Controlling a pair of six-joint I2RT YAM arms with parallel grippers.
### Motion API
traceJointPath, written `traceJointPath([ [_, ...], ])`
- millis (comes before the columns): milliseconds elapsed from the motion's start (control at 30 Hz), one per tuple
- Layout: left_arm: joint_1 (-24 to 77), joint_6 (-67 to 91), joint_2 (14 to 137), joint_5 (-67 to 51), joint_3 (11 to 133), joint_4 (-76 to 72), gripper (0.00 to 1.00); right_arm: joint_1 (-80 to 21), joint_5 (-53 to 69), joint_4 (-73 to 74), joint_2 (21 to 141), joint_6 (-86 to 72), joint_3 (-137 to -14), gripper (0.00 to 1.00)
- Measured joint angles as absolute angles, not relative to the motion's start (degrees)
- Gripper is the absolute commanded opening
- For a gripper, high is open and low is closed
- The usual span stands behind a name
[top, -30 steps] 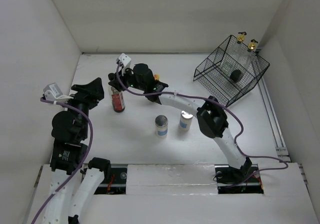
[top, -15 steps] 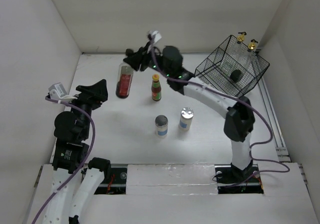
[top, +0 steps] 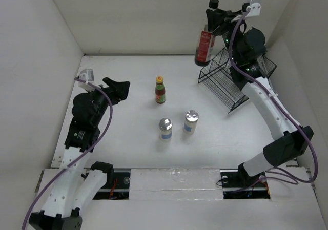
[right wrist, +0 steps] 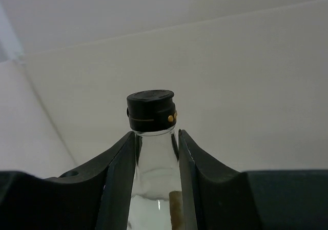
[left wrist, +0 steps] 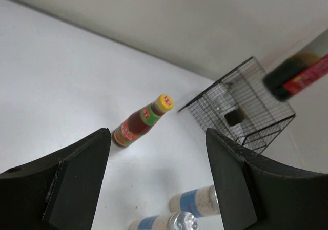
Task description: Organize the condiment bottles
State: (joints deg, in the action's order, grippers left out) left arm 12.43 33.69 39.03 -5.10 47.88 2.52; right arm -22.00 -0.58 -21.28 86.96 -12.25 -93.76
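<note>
My right gripper (top: 216, 19) is raised high at the back right, shut on the clear neck of the bottle of dark contents with a red label (top: 204, 48), just under its black cap (right wrist: 151, 108). The bottle hangs over the left edge of the black wire basket (top: 225, 89). My left gripper (top: 121, 89) is open and empty, left of the red-labelled, yellow-capped sauce bottle (top: 161, 90), which stands upright. Two silver-topped, blue-labelled shakers (top: 165, 128) (top: 190, 122) stand side by side nearer the front. The cruets are hidden behind my right arm.
The basket (left wrist: 241, 112) sits tilted in the back right corner against the white walls, with a dark round object (left wrist: 234, 117) inside. White walls close the table on the left, back and right.
My right arm has swung from the back left to the back right, carrying the bottle up over the basket. My left arm has reached forward toward the sauce bottle.
</note>
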Motion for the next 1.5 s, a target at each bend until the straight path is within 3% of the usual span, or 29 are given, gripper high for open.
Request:
traceJointPath([
  [433,12.4,31.7,46.7,-7.8,50.9,5.8,0.70,-10.9,-10.7,-14.9,89.0,-4.4,-90.1,0.22],
  [867,12.4,31.5,46.7,-8.6,50.9,5.8,0.70,-9.6,-15.4,-17.7,96.8,0.1,-89.3,0.22],
  [1500,12.4,31.5,46.7,-8.6,50.9,5.4,0.70,-9.3,-21.4,-29.0,98.1,4.2,-85.8,0.22],
])
